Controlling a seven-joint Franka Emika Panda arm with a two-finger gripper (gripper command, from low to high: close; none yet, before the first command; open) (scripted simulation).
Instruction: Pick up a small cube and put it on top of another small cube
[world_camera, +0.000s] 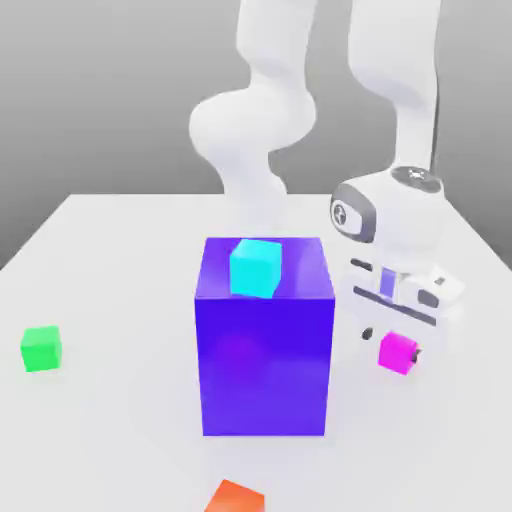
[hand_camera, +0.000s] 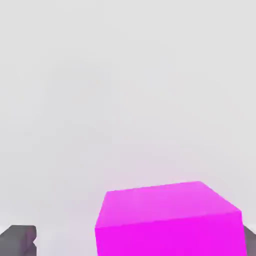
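1. A small magenta cube sits on the white table, towards the exterior view's right and just beside the big blue-violet block. In the hand view the same cube looks large and close, its flat top and one plain face showing.
2. The gripper hangs directly over the cube, with a dark fingertip visible to one side and another at the opposite edge, so the pincer is spread either side of the cube. Whether the pads already touch its faces I cannot tell.
3. Judging by its look, the cube is rigid, light and smooth-sided (likely a little slippery). The best hold is probably across two opposite flat faces, about halfway up, squarely so it does not twist.
4. The small green cube, where it is to be stacked, lies well apart on the exterior view's left, on the far side of the blue-violet block.
5. A cyan cube rests on top of that block, and an orange cube lies near the front edge.
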